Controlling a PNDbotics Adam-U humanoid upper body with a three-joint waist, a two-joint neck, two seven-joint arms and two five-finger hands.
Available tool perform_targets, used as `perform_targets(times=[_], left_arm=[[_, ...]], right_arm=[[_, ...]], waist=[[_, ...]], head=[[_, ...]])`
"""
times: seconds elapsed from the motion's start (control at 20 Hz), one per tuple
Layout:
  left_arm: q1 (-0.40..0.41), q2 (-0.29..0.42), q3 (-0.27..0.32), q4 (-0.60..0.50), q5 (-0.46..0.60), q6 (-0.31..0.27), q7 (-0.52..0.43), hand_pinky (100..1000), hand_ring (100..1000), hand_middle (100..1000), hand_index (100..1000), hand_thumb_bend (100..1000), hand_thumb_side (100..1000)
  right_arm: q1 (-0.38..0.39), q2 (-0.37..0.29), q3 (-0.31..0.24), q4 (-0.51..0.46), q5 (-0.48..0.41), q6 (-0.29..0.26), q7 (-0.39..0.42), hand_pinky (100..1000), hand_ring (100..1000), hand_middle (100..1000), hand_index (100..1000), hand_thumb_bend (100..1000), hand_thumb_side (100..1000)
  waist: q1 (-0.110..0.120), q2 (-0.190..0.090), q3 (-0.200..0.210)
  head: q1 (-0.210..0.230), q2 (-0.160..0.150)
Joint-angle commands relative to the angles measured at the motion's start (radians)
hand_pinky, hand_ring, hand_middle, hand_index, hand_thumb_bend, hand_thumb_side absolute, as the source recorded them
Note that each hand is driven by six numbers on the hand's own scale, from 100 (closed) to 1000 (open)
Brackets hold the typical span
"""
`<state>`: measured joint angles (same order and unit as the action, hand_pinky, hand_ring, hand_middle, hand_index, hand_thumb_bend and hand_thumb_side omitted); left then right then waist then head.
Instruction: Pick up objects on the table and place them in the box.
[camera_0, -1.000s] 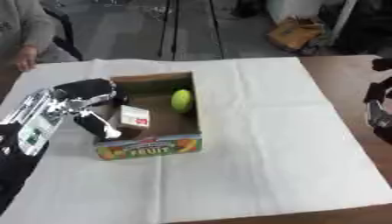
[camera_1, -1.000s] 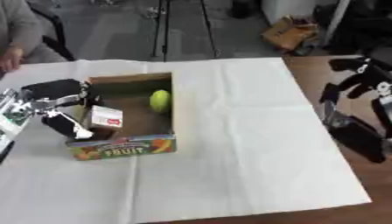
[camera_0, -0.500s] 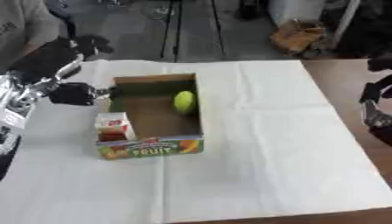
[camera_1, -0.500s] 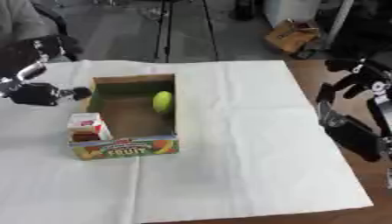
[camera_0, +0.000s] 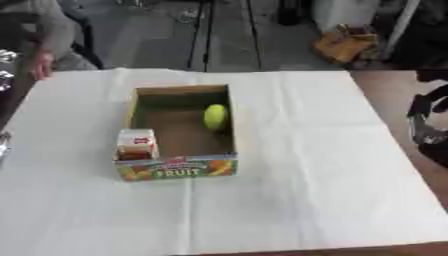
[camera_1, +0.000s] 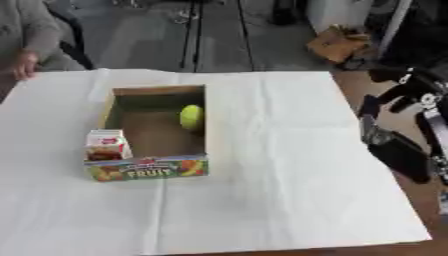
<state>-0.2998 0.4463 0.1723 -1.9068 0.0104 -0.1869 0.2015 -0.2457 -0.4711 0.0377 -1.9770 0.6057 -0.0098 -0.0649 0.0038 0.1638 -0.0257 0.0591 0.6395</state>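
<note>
The cardboard fruit box (camera_0: 175, 169) stands open on the white cloth, left of centre. A small red and white carton (camera_0: 136, 145) stands upright in its near left corner. A yellow-green tennis ball (camera_0: 215, 116) lies against the box's right wall. My right hand (camera_1: 395, 150) is over the bare wood at the table's right side, fingers relaxed and holding nothing, well away from the box. Of my left arm only a silver and black sliver (camera_0: 4, 75) shows at the left edge.
The white cloth (camera_1: 280, 190) covers the table, and bare brown wood (camera_1: 350, 82) shows at the far right. Beyond the far edge are tripod legs (camera_0: 206, 35) and a brown cardboard box (camera_0: 346, 45) on the floor.
My left hand let go of the carton in the box's near left corner, lifted away to the upper left and has almost left the view. The right hand stayed put.
</note>
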Motion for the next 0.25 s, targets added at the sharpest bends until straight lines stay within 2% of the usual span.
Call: perform_targets(times=[0.05, 0.25], left_arm=[[0.020, -0.015, 0.052, -0.045, 0.089, -0.009, -0.010, 632, 735, 789, 865, 612, 1000], [0.056, -0.049, 0.083, -0.059, 0.126, -0.006, -0.025, 626, 726, 780, 865, 611, 1000]], right_arm=[[-0.007, -0.011, -0.013, -0.007, 0.002, 0.001, -0.006, 513, 595, 720, 841, 100, 370], [-0.007, -0.010, -0.014, -0.007, 0.003, 0.003, -0.007, 513, 595, 720, 841, 100, 366]], waist=[[-0.001, -0.017, 0.002], [-0.005, -0.017, 0.007]], head=[[-0.007, 0.002], [-0.008, 0.002]])
